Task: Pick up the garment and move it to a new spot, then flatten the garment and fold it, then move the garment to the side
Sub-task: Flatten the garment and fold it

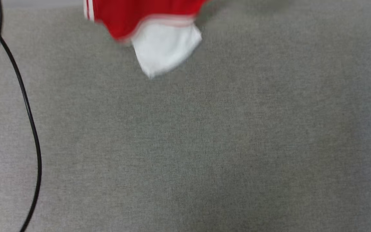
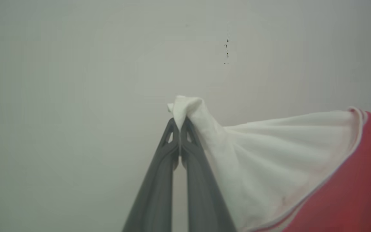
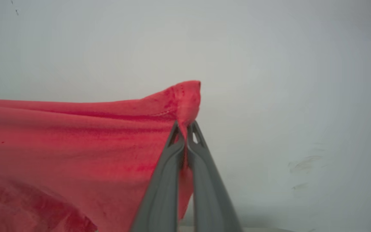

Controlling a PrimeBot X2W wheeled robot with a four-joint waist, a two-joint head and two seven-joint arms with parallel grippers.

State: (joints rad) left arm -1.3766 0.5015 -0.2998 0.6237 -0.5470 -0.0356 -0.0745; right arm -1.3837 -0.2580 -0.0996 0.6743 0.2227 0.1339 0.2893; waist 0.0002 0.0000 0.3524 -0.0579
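Dark grey fingers of the left tool [image 2: 179, 124] rise from the bottom of its wrist view, pressed together at the tips with a bunched corner of the white sleeve [image 2: 269, 154] pinched between them; a small knot of cloth pokes out above the tips. From there the sleeve fans out in soft pleats to the right and meets the red body of the garment [image 2: 359, 180] along a pale, piped seam. The right tool [image 3: 185, 127] is likewise closed tight, gripping a gathered red edge that peaks just above its tips, with the red fabric stretching away to the left in long folds and a stitched hem line running along its top. Both wrist views look onto a pale wall [image 2: 76, 64] with a few dark specks and faint smudges. In the head view the garment hangs at the top middle over the grey woven counter [image 1: 204, 145], red above and a white sleeve drooping to a point below, with red-and-white striping at its left edge. That view is motion-blurred, the shirt is cut off by the top edge, and whether the sleeve tip touches the counter I cannot tell. A black cable [image 1: 27, 106] curves down the counter's left side.
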